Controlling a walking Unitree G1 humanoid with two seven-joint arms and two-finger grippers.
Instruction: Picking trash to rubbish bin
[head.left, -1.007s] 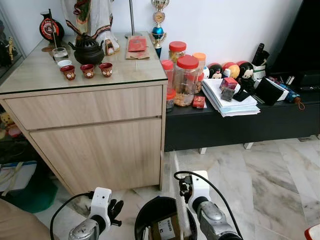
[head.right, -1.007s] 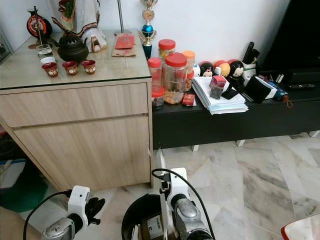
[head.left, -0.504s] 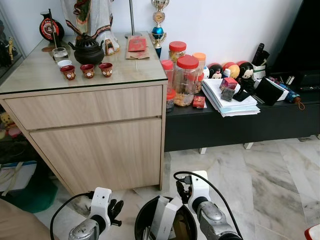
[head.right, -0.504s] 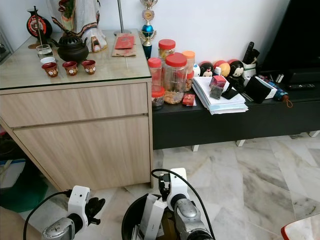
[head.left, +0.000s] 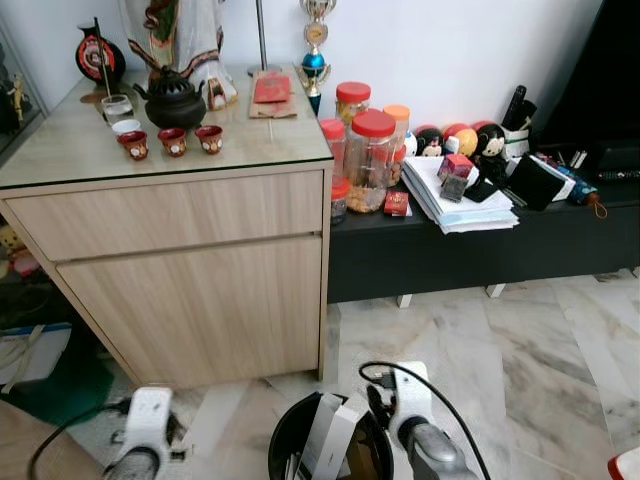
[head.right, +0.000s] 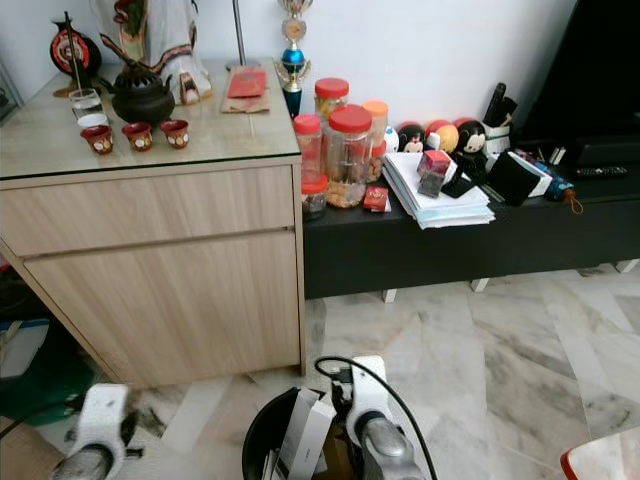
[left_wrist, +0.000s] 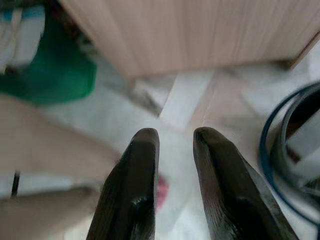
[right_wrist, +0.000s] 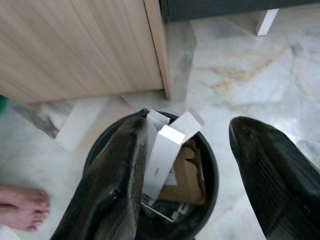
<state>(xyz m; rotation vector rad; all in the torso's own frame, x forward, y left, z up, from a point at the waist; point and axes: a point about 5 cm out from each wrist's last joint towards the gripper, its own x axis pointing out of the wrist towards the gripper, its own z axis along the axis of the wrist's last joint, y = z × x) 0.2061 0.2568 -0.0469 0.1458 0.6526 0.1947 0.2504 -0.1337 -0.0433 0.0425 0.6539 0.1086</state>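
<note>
A black round rubbish bin (head.left: 290, 442) stands on the marble floor just in front of me. Inside it, a long white box (head.left: 327, 437) leans upright among cardboard and paper scraps. In the right wrist view my right gripper (right_wrist: 187, 127) hovers open right above the bin (right_wrist: 209, 159), its two fingers spread wide with nothing between them and the white box (right_wrist: 162, 157) below. My left gripper (left_wrist: 175, 135) hangs low to the left of the bin's rim (left_wrist: 280, 150), over bare floor, its fingers a narrow gap apart and empty.
A light wooden cabinet (head.left: 200, 260) rises right behind the bin. A black low bench (head.left: 480, 250) with jars and papers runs to its right. A green object (head.left: 75, 385) lies at the left. A person's bare foot (right_wrist: 22, 205) is near the bin. Open floor (head.left: 530, 360) is at the right.
The white box was a falling blur a second ago and now rests leaning in the bin. The left arm has dropped lower and further left. The right arm has sunk slightly.
</note>
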